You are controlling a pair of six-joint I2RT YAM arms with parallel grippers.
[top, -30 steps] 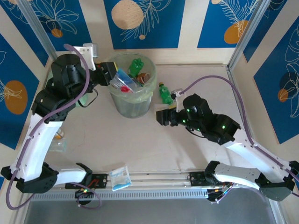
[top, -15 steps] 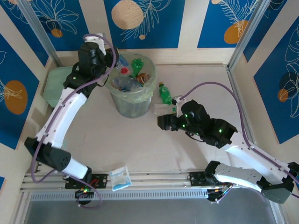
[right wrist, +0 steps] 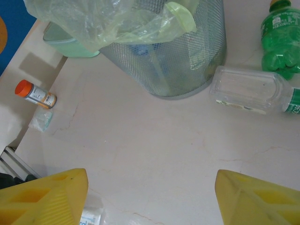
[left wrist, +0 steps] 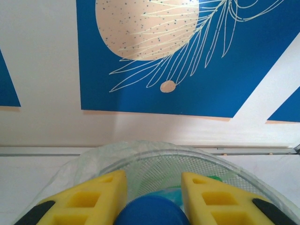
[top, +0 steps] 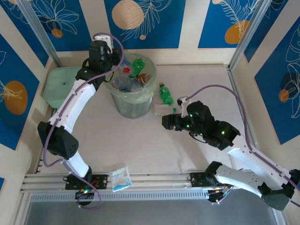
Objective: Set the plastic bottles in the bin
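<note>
Left jaws clenched on a blue-capped bottle (left wrist: 152,213) over the bin (left wrist: 154,169).
Right jaws spread, holding nothing, above the worktop (right wrist: 140,152) near a clear bottle (right wrist: 244,89).

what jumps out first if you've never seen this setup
The round mesh bin with a pale-green bag liner, at the far side of the table and stuffed with crushed bottles, draws the eye. The left gripper holds a blue-capped plastic bottle over its rim, while a green plastic bottle lies just right of it.
</note>
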